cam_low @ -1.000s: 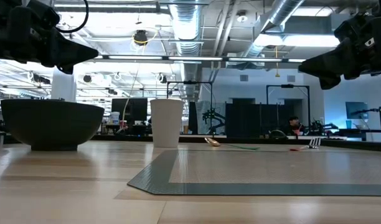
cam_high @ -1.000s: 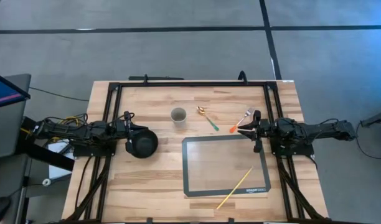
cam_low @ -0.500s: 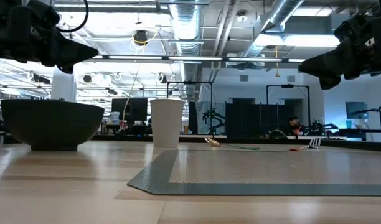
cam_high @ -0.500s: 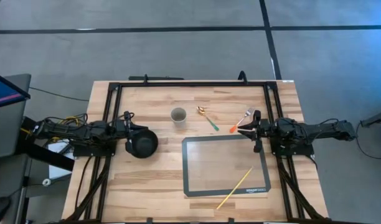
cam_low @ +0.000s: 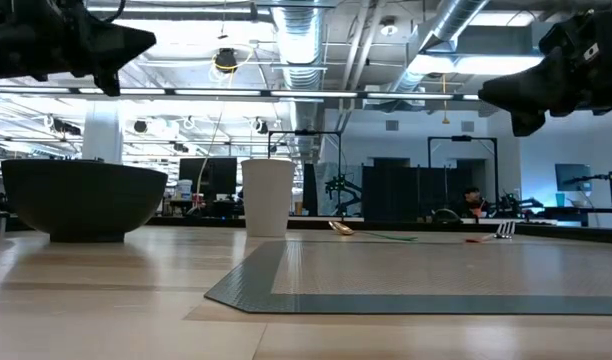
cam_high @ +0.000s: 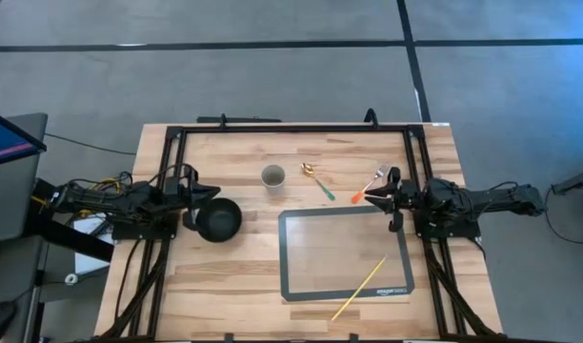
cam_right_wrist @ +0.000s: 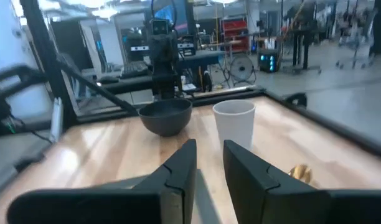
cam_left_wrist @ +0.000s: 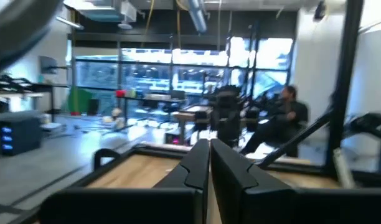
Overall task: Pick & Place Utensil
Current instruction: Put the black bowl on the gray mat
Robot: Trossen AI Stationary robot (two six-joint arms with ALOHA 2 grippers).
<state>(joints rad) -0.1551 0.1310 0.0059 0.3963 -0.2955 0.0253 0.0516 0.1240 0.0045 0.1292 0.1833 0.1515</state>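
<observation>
A gold spoon with a green handle lies flat on the wood right of the white cup. A fork with an orange handle lies farther right, just beyond my right gripper. A thin yellow stick lies across the grey mat's near right corner. My right gripper hovers slightly open above the mat's far right corner and holds nothing. My left gripper is shut and empty, raised above the far left rim of the black bowl.
The black bowl and white cup stand upright on the left and middle of the table. A black frame rail runs around the tabletop. Bare wood lies left of the mat. A person sits in the room beyond.
My left gripper has risen above the bowl and swung a little toward the table's far edge, staying shut. My right gripper has risen slightly. The utensils, cup and bowl have not moved.
</observation>
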